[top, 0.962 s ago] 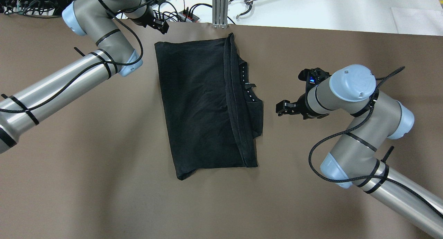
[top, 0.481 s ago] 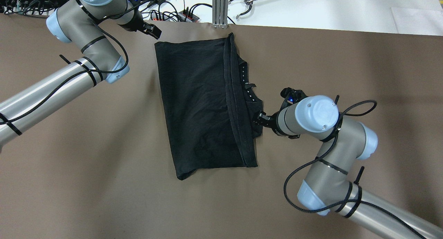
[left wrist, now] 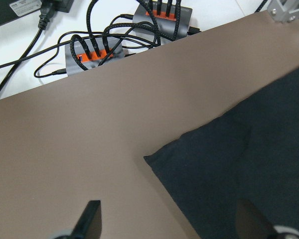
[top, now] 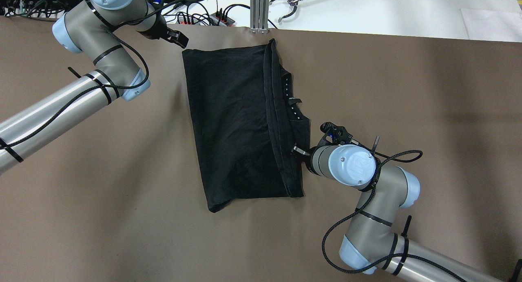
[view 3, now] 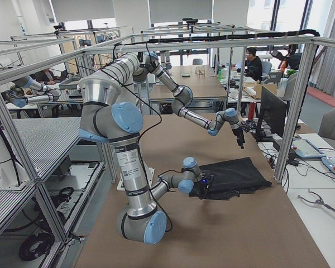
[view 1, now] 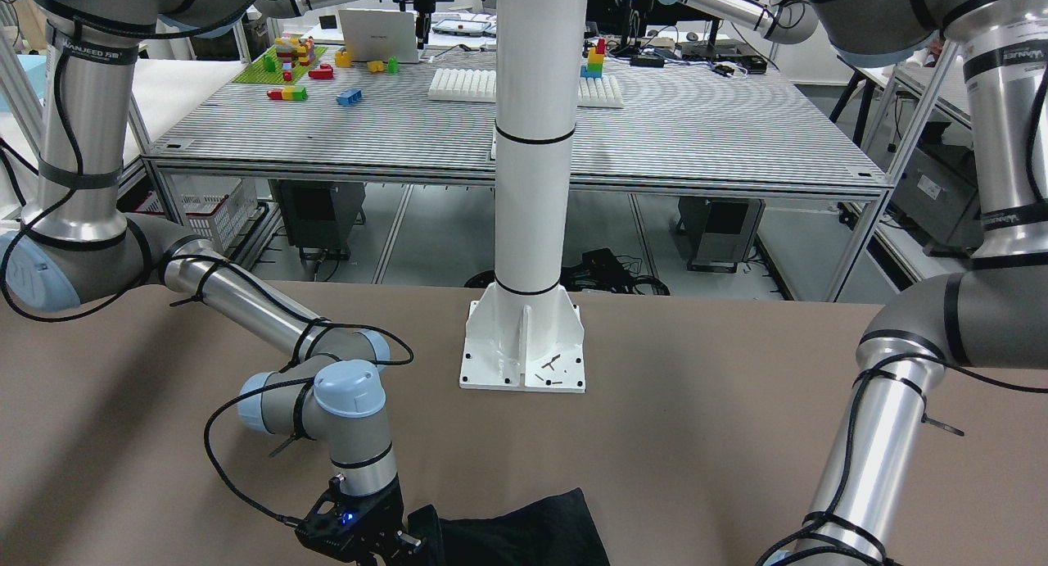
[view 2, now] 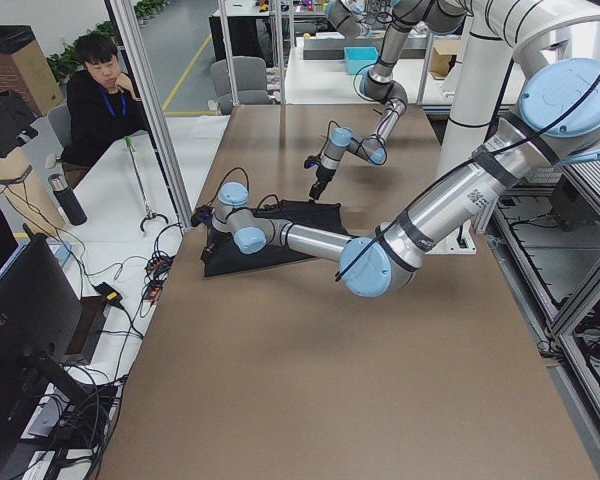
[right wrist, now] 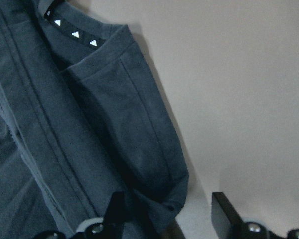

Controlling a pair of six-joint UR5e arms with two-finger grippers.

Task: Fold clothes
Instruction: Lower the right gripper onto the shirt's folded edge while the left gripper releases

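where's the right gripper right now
In the overhead view, the right gripper is at the right edge of the black garment, right of the view's centre.

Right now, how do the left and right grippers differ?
The left gripper is over bare table, just off the garment's far-left corner; the right gripper straddles its right edge, fabric between the jaws. The left gripper is at the table's far side; the right gripper is nearer mid-table. Both are open, holding nothing.
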